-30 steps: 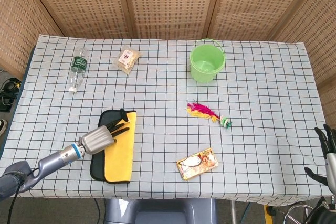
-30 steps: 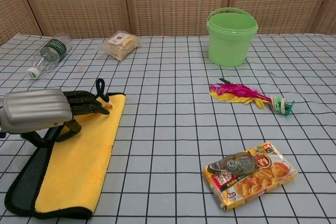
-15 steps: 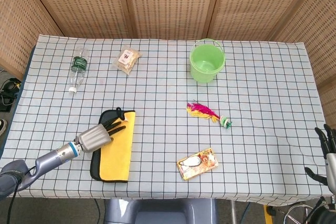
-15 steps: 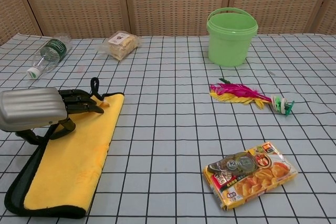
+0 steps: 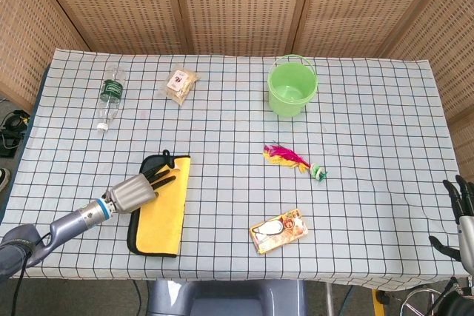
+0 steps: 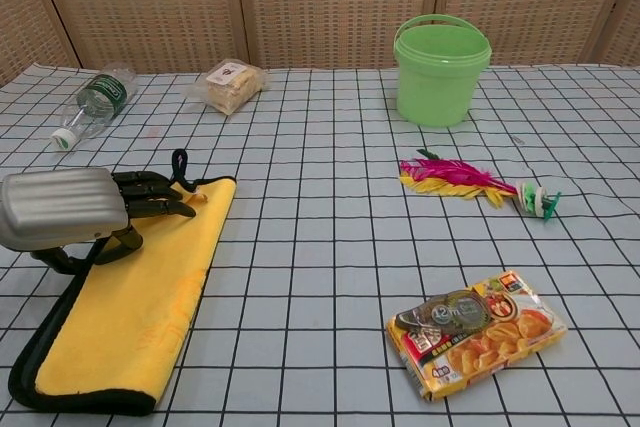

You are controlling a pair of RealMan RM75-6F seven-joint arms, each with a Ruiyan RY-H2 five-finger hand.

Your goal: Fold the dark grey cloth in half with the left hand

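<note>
Cloth (image 6: pixel 130 292) lies at the near left of the checked table (image 5: pixel 355 146), folded lengthwise: the yellow face is up and the dark grey layer shows as a border along its left edge and near end. A small black hanging loop (image 6: pixel 180 159) sticks out at its far end. In the head view the cloth (image 5: pixel 164 209) reads as a narrow upright rectangle.

Left hand (image 6: pixel 75 209), silver-backed with black fingers (image 6: pixel 150 195), sits over the far left corner of the cloth, fingers extended together and pointing right across the yellow surface. Whether the fingertips press the fabric or grip an edge cannot be told from either view. The head view shows the same left hand (image 5: pixel 133 192) on a forearm reaching in from the lower left.

Right hand (image 5: pixel 463 216) is visible only in the head view, over the far right edge of the table, fingers apart and holding nothing.

Other items on the table, all well apart from the cloth:
- green bucket (image 6: pixel 442 68), far centre-right, upright;
- clear plastic bottle (image 6: pixel 92 104), far left, lying on its side;
- small snack bag (image 6: pixel 232 83), far centre-left;
- feathered shuttlecock (image 6: pixel 470 183), right of centre;
- food packet (image 6: pixel 475 331), near right, lying flat.
</note>
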